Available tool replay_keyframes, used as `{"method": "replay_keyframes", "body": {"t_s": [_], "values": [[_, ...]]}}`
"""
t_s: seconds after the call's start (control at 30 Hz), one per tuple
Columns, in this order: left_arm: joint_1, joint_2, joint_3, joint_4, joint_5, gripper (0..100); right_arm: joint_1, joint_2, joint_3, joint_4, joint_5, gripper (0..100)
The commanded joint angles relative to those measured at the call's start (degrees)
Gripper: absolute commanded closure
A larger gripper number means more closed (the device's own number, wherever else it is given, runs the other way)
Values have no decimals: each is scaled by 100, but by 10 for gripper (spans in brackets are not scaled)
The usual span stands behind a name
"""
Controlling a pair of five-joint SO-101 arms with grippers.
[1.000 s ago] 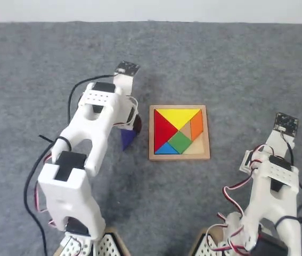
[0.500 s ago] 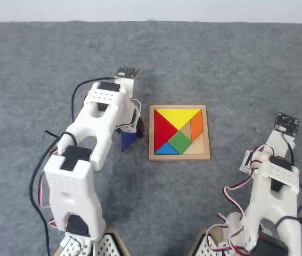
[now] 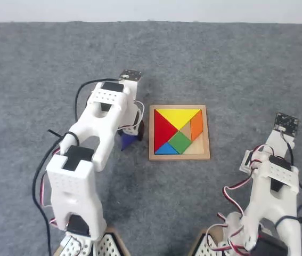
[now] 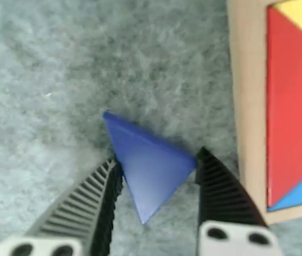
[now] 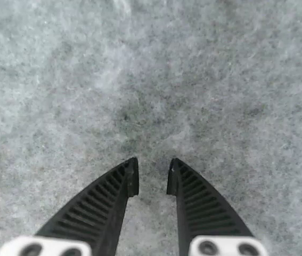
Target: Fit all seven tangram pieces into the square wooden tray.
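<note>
I have the left gripper (image 4: 156, 160) down on the grey carpet (image 3: 220, 69) just beside the left rim of the square wooden tray (image 3: 152, 133). Its jaws stand either side of the dark blue triangle (image 4: 145, 154), one tip against a long edge and the other against a corner. I read that as a grip on the piece. I cannot tell whether the piece is off the carpet yet.

The right gripper (image 5: 152, 173) sits over bare carpet, well apart from the tray. Its jaws are only slightly apart and there is nothing between them.

By my count the job is nearly finished. In the tray lie:
- the yellow triangle (image 3: 178, 116) along the far side
- the red triangle (image 3: 163, 129) on the left
- the green square (image 3: 180, 141) low in the middle
- the light blue triangle (image 3: 166, 149) in the near left corner
- the orange parallelogram (image 3: 196, 127) on the right

A small tan triangle (image 3: 185, 128) shows at the centre, and I cannot say whether it is a piece or bare tray floor. The near right corner (image 3: 198, 147) looks like pale bare wood, a triangular gap. I judge that gap to be where the dark blue triangle belongs.

What is left is to carry that triangle over the rim, turn it to match the gap and seat it.

I see no brand, label or writing that I can read on the tray, the pieces or the arms.
</note>
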Motion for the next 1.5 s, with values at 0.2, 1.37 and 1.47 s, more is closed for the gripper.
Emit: {"method": "replay_keyframes", "body": {"t_s": [0.2, 1.37, 1.47], "values": [[123, 18, 22, -114, -114, 896, -40, -22, -141, -66, 26, 894], [2470, -1723, -277, 352, -70, 954, 752, -66, -431, 198, 70, 894], [2919, -1451, -558, 202, 0, 956, 1385, -22, -862, 611, 290, 894]]}}
